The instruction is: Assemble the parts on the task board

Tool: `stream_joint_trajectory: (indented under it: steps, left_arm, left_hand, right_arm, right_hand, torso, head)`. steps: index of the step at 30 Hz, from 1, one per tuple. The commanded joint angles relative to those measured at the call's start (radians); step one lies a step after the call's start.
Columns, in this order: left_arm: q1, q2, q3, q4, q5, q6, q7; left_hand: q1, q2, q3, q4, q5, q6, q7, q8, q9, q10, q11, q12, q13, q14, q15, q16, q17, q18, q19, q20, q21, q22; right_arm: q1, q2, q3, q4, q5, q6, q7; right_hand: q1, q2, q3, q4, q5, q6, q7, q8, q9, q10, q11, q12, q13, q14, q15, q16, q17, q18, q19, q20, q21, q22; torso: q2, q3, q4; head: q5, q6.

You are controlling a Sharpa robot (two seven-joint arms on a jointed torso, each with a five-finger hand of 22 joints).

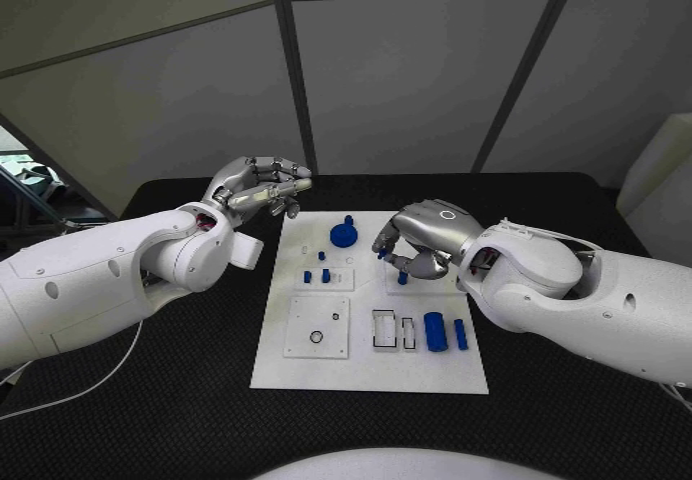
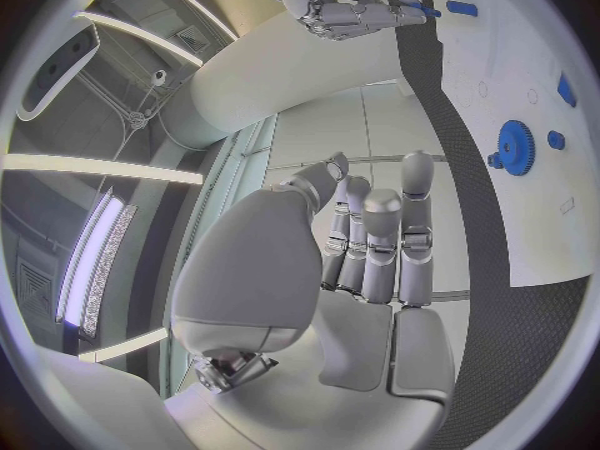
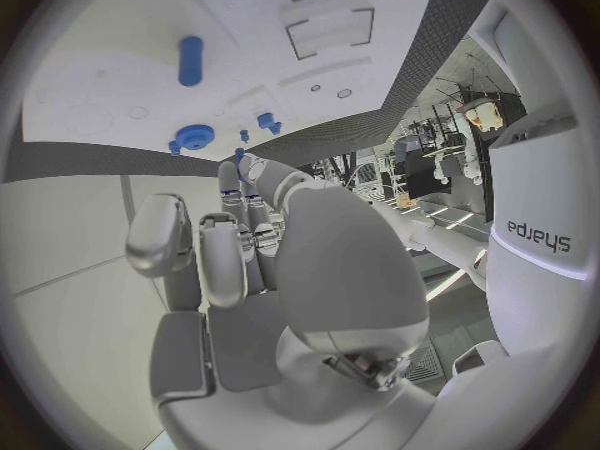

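Blue peg (image 2: pixel 423 11) in right hand (image 2: pixel 338 5); left wrist view

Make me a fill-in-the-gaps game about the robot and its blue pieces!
1. The blue gear sits on the ____ task board.
2. The table under the board is ____.
3. The small blue peg is pinched by the ____ robot hand.
4. The left robot hand, beyond the board's far corner, holds ____.

Missing words: white; black; right; nothing
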Motion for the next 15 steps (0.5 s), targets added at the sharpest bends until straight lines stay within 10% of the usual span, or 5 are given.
stream_joint_trajectory:
  steps: [1, 15]
  left_arm:
    - [0.001, 0.005, 0.001, -0.005, 0.014, 0.009, 0.003]
    - [0.002, 0.036, 0.0, -0.027, 0.037, 0.01, -0.002]
  left_hand:
    - [-0.007, -0.001, 0.004, 0.0, 0.002, -0.008, -0.003, 0.004, 0.001, -0.008, 0.0, -0.007, -0.001, -0.008, 0.002, 0.003, 0.001, -0.019, 0.008, -0.001, 0.002, 0.001]
    - [-0.008, 0.0, 0.006, 0.001, 0.002, -0.01, -0.003, 0.01, 0.004, -0.008, 0.001, -0.005, -0.003, -0.013, 0.002, 0.0, -0.008, -0.018, 0.006, -0.001, -0.005, -0.001]
  right_arm:
    - [0.001, 0.03, 0.0, -0.001, 0.025, -0.016, 0.011]
    - [-0.075, 0.157, -0.011, -0.068, 0.044, 0.023, 0.06]
  right_hand:
    - [-0.01, 0.001, 0.006, 0.0, -0.004, 0.004, -0.001, 0.005, 0.002, 0.006, 0.003, -0.007, -0.002, 0.059, -0.004, 0.003, 0.0, -0.011, 0.005, -0.002, 0.003, 0.0]
    - [-0.008, 0.002, 0.01, -0.004, -0.002, 0.004, -0.001, 0.004, 0.001, 0.006, 0.002, -0.008, -0.002, 0.058, -0.005, 0.003, -0.001, -0.011, 0.004, -0.002, 0.003, 0.0]
  torso:
    - [0.0, -0.0017, 0.003]
    - [0.001, -0.0003, 0.0006]
  head:
    - [0.015, -0.003]
    - [0.069, -0.021]
